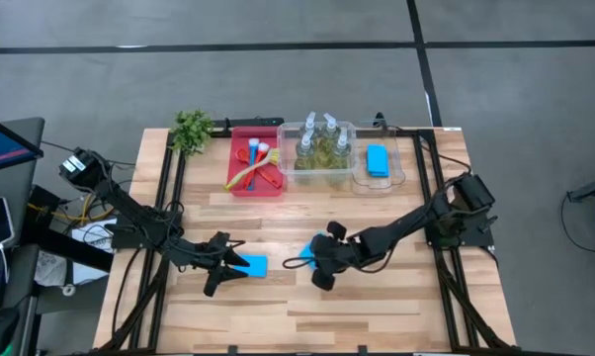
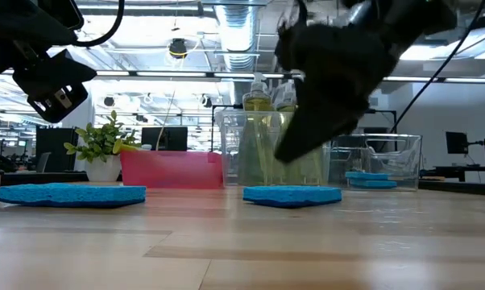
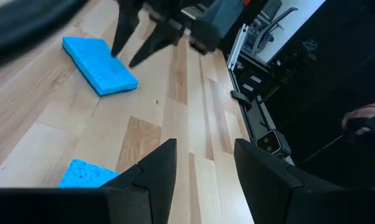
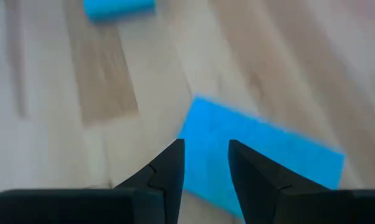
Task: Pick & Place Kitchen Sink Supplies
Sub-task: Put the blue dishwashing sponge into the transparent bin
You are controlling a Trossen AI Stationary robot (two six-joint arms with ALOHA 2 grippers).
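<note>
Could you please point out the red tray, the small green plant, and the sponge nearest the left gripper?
red tray (image 1: 270, 188): high view, its near rim.
green plant (image 1: 192, 129): high view, its leaves.
sponge (image 1: 253, 266): high view, its flat top.

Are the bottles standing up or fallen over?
Standing up. The bottles sit upright inside a clear bin, caps pointing up; the low view shows them upright too.
</note>
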